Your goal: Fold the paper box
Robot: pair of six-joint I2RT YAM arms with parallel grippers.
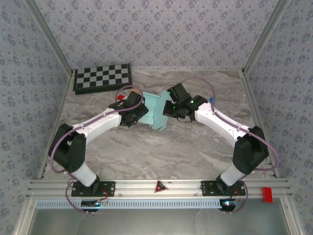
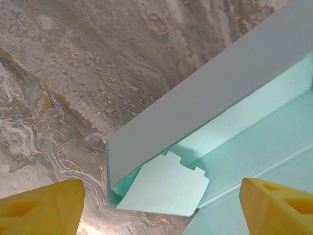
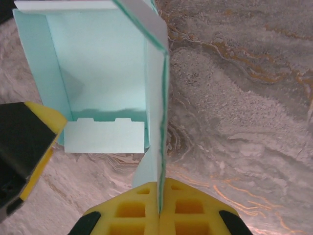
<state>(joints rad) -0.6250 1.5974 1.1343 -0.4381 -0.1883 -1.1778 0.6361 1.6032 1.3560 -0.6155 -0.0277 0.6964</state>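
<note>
Cyan paper box (image 1: 155, 110): right end effector (image 3: 159, 205) pinches wall; left end effector (image 2: 161, 208) gapes, empty.

We count one paper box (image 1: 155, 111), pale cyan, lying between the middle of the tabletop (image 1: 161, 152) and its far edge. We count one black-and-white checkerboard (image 1: 102, 77), at the far left corner of the tabletop. We count two arms, the left arm (image 1: 98, 122) and the right arm (image 1: 220, 125), and with them two pincers: the left pincer (image 1: 140, 108) and the right pincer (image 1: 168, 108). On the metal frame (image 1: 132, 184) along the tabletop's near edge we count one small red block (image 1: 266, 194) toward the right end and one red triangular marker (image 1: 160, 186) at the middle.
</note>
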